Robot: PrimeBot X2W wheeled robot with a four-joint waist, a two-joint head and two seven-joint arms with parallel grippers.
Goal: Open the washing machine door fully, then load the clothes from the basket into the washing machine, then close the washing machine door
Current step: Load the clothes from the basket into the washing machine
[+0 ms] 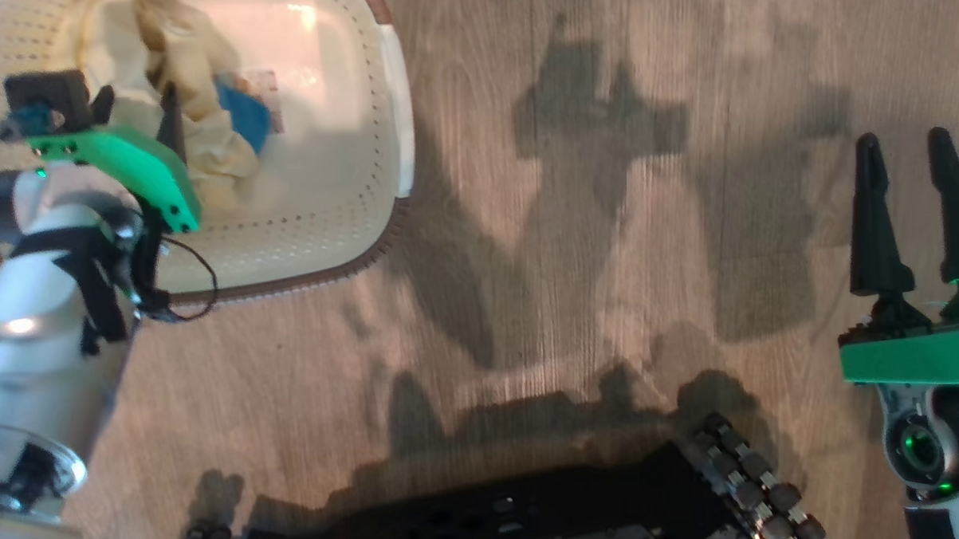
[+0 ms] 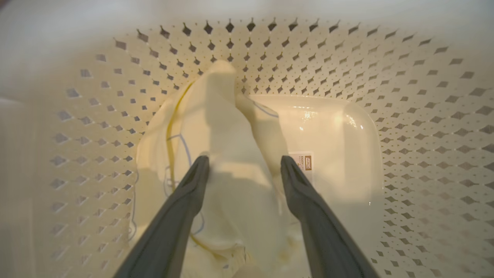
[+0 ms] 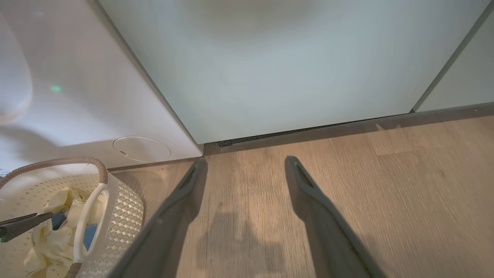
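1. As the left gripper (image 2: 245,160) hangs inside the basket (image 2: 405,116) with its jaws spread wide, the step in hand looks like loading: a grab at the clothes (image 2: 224,127), not yet closed.
2. Clothes: a pale yellow heap with blue trim, lying on the basket's floor toward one side. A raised fold stands between the two left fingers, with nothing pinched. A label (image 2: 305,162) sits on the bare floor of the basket just beside one finger.
3. The basket stands on the wood floor (image 3: 366,185), just beside the lower front of the washing machine (image 3: 77,108).
4. Right gripper (image 1: 903,135): jaws apart, empty, over bare floor, well apart from the basket, pointing toward a pale green cabinet (image 3: 270,69).
5. The washing machine door: cannot tell whether it is fully open.
6. Next move, as a judgement: sink a little so the fold sits deep between the fingers, close, lift clear of the rim, and carry it to the drum.
7. Handling guess: the soft fabric may slip or trail, so take the bunched part, not a thin edge.
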